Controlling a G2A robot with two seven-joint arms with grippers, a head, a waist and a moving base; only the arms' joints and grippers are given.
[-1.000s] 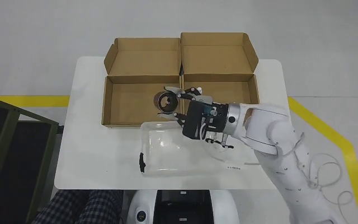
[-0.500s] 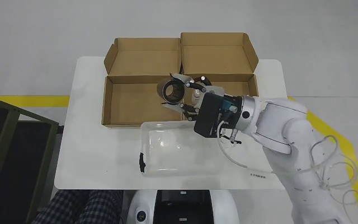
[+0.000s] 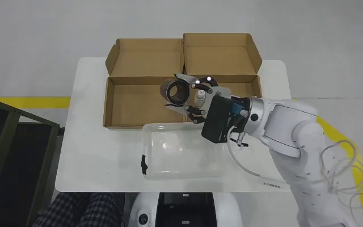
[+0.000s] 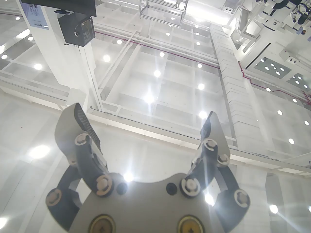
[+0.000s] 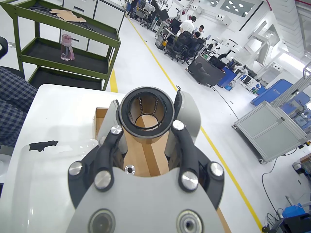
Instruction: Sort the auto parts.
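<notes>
My right gripper [image 3: 182, 95] is shut on a dark metal sleeve bearing [image 3: 173, 91], a hollow ring with rows of small balls inside [image 5: 146, 116]. It holds the bearing in the air over the right end of the left cardboard box [image 3: 126, 105]. The right cardboard box [image 3: 249, 89] lies beside it, partly behind the arm. My left gripper [image 4: 145, 127] points up at the ceiling, open with nothing between its fingers.
A clear plastic bin [image 3: 170, 152] sits on the white table [image 3: 91, 142] in front of the boxes, under the right arm. A green shelf cart [image 5: 60, 42] stands off the table's left side. A person's checked trouser legs show near the table's front.
The right gripper has lifted the bearing and carried it back and slightly right, still above the left box. The wrist has also turned.
</notes>
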